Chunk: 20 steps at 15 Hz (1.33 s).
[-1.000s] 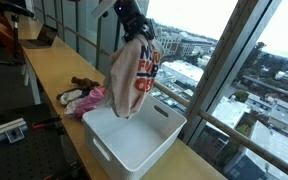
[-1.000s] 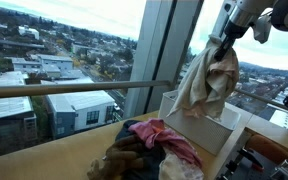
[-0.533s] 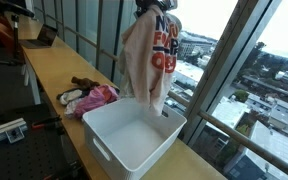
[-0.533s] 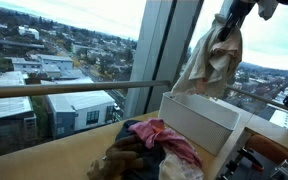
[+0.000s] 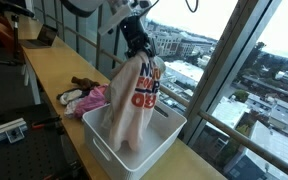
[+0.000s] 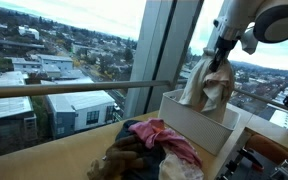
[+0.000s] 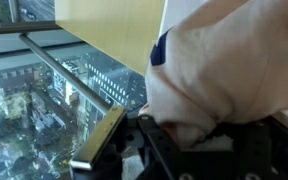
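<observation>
The long wooden worktop [image 5: 46, 62] runs along the tall windows [image 5: 219, 60], and it carries everything here. On its near end stands a white plastic box [image 5: 112, 155], open at the top, which is seen in both exterior views [image 6: 196, 125]. A cream shirt [image 5: 134, 100] with red and blue letters hangs straight down from the hand, directly under it. The upper part of the shirt is bunched at the fingers and its lower part is already inside the box. If the cloth touches the bottom of the box, I cannot tell. Just beside the box lies a small pile of clothes [image 5: 88, 97], pink and brown, resting on the worktop [image 6: 156, 142]. The hand [image 5: 134, 40] is above the box, closed and gripping the top of the shirt. In the wrist view the cloth [image 7: 234, 70] fills the space in front of the dark fingers [image 7: 156, 142].
</observation>
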Each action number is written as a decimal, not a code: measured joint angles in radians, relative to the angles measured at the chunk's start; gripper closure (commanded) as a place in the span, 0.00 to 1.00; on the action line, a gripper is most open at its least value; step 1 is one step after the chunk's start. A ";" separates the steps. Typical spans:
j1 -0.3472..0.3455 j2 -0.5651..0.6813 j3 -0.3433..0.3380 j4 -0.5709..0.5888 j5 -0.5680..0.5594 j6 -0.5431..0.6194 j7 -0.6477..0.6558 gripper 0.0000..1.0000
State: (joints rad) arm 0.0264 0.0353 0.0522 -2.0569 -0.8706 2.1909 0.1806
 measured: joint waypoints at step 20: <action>0.270 -0.143 0.276 -0.283 -0.124 0.054 0.222 0.00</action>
State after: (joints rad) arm 0.2966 -0.1082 0.3281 -2.3398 -0.9946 2.2448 0.4024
